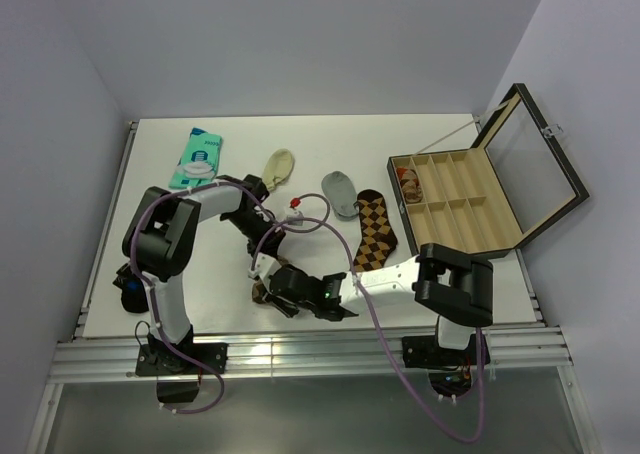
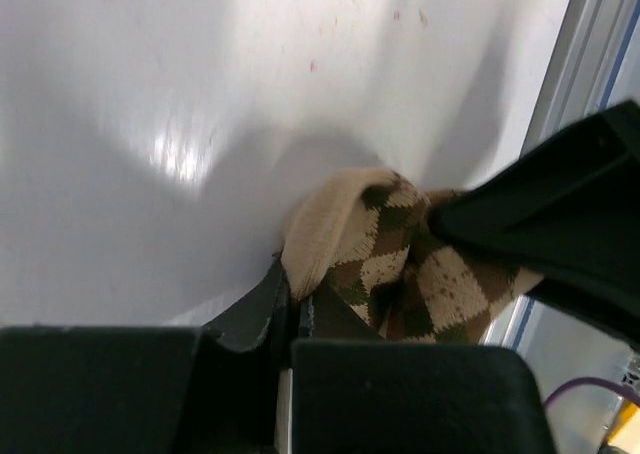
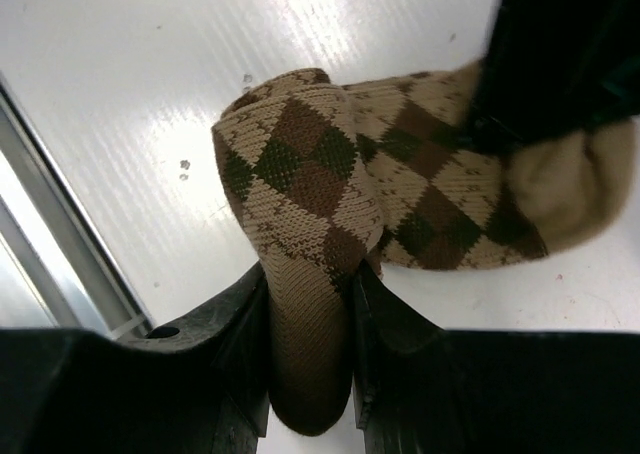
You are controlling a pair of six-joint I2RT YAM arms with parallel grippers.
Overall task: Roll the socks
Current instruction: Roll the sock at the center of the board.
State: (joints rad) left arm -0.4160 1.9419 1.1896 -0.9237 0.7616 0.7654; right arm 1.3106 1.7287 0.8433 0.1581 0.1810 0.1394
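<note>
One argyle sock [image 3: 300, 164], tan with brown and green diamonds, lies bunched near the table's front edge. It also shows in the top view [image 1: 262, 293] and the left wrist view [image 2: 400, 264]. My right gripper [image 3: 308, 346] is shut on a folded part of it, with sock filling the gap between the fingers. My left gripper [image 2: 293, 309] is shut on the sock's plain tan edge, right beside the right gripper [image 2: 560, 234]. In the top view both grippers meet over the sock, the left [image 1: 258, 266] and the right [image 1: 274, 286]. A second argyle sock [image 1: 375, 232] lies flat to the right, apart from both.
A cream ankle sock [image 1: 279, 166] and a grey ankle sock [image 1: 340, 191] lie behind. A teal packet [image 1: 197, 158] sits at the back left. An open compartment box [image 1: 470, 209] stands at the right, one cell holding a rolled item [image 1: 408, 181]. The metal front rail [image 1: 300, 349] is close.
</note>
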